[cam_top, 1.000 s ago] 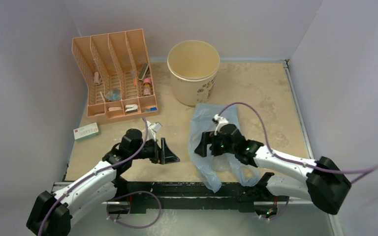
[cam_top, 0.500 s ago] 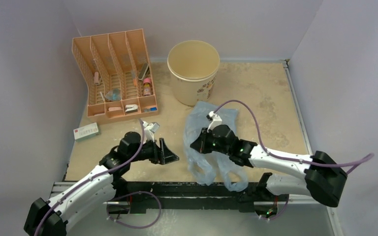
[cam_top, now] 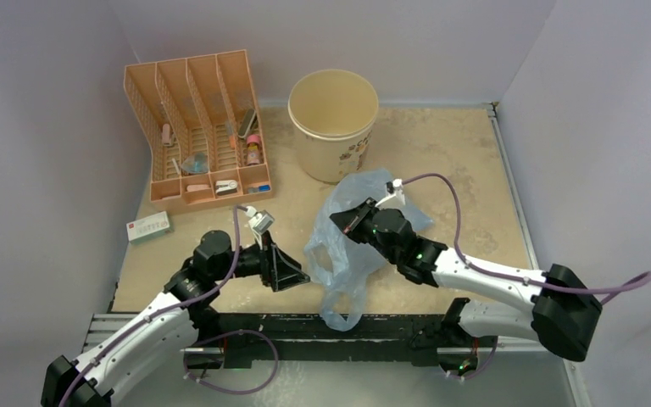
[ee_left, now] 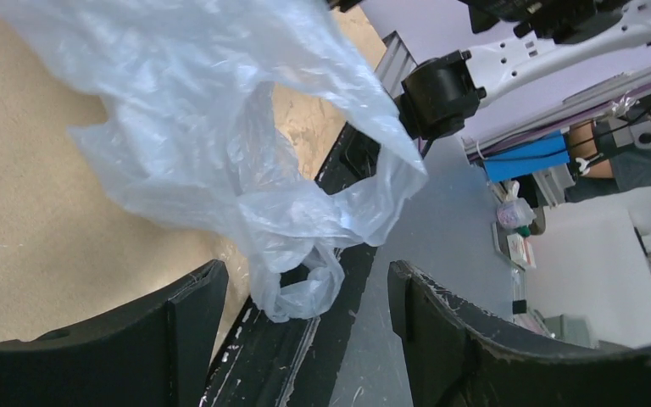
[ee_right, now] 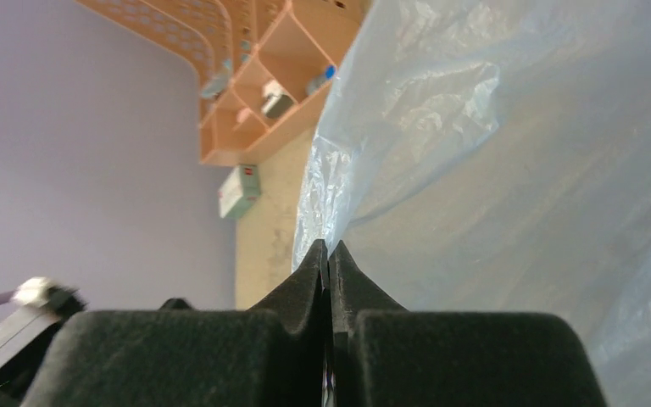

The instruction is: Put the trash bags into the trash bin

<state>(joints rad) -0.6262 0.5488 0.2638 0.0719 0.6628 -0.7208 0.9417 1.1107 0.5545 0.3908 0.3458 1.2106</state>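
Note:
The trash bag (cam_top: pixel 339 254) is thin, crinkly light-blue plastic, bunched up in the middle of the table with its lower end trailing to the front edge. My right gripper (cam_top: pixel 345 219) is shut on the bag's upper part. In the right wrist view the film (ee_right: pixel 517 170) comes out from between the closed fingertips of the right gripper (ee_right: pixel 329 248). My left gripper (cam_top: pixel 292 271) stands open just left of the bag. In the left wrist view the bag's twisted lower end (ee_left: pixel 297 292) hangs ahead of the gap, touching neither finger. The cream trash bin (cam_top: pixel 334 123) stands upright behind the bag.
An orange slotted organizer rack (cam_top: pixel 195 127) with small items stands at the back left. A small white box (cam_top: pixel 148 226) lies in front of it. Walls close the left, back and right. The black front rail (cam_top: pixel 305 326) runs under the bag's trailing end.
My right gripper has shut on the bag and raised it up and back toward the bin; the bag has bunched and shifted left. My left gripper has risen a little.

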